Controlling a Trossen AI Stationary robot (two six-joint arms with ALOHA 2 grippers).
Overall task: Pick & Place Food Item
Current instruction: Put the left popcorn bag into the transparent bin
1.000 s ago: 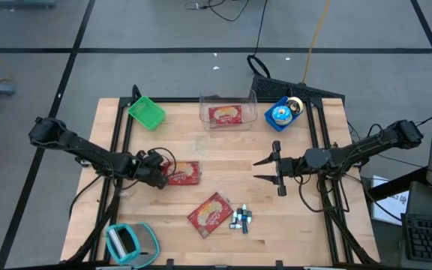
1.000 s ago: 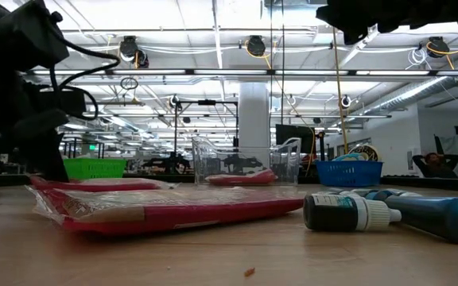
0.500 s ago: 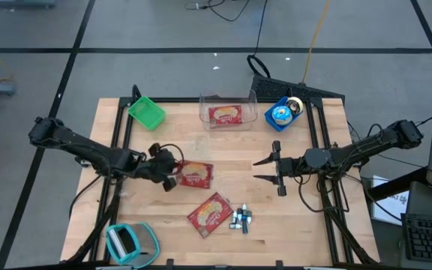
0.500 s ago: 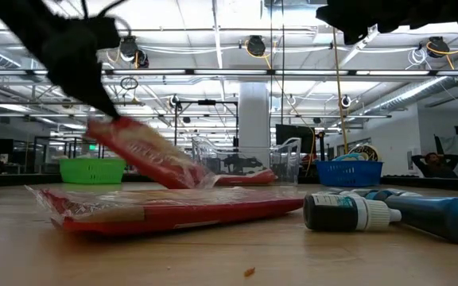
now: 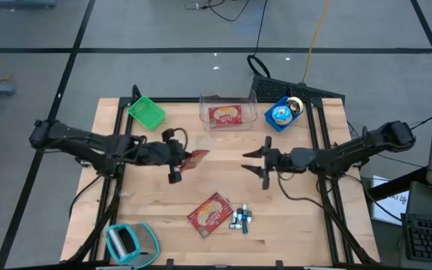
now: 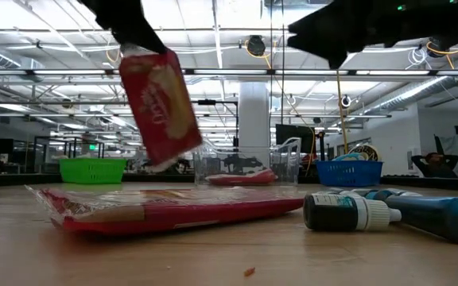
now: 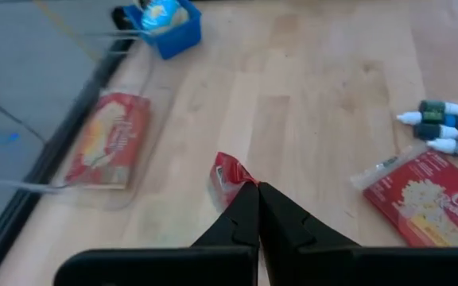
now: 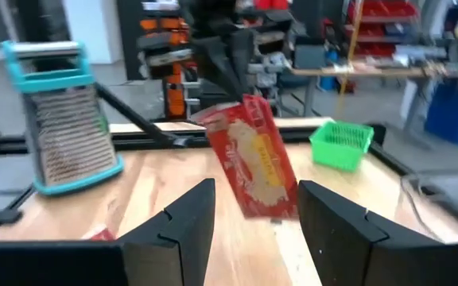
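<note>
My left gripper is shut on a red snack packet held over the table's middle; in the low view the packet hangs high over the wood. My right gripper stands open a short way to the packet's right, its fingers pointing level at the packet. A second red packet lies flat on the table at the near middle. A third one lies inside a clear container at the far edge. My left gripper pinches the packet's upper end between its two shut fingers. The fingers slant down from the table's left side. The packet hangs below them, lifted clear of the table, nearly upright and a little tilted.
A green basket and a blue basket flank the clear container at the far edge. Small bottles lie beside the flat packet. A teal grater stands at the near left corner.
My left gripper has risen and gone toward the table's right and far edges, rolling as it went. The packet, which lay flat on the wood, is lifted clear and now hangs nearly upright. My right gripper has gone a little toward the table's left edge, toward the packet.
</note>
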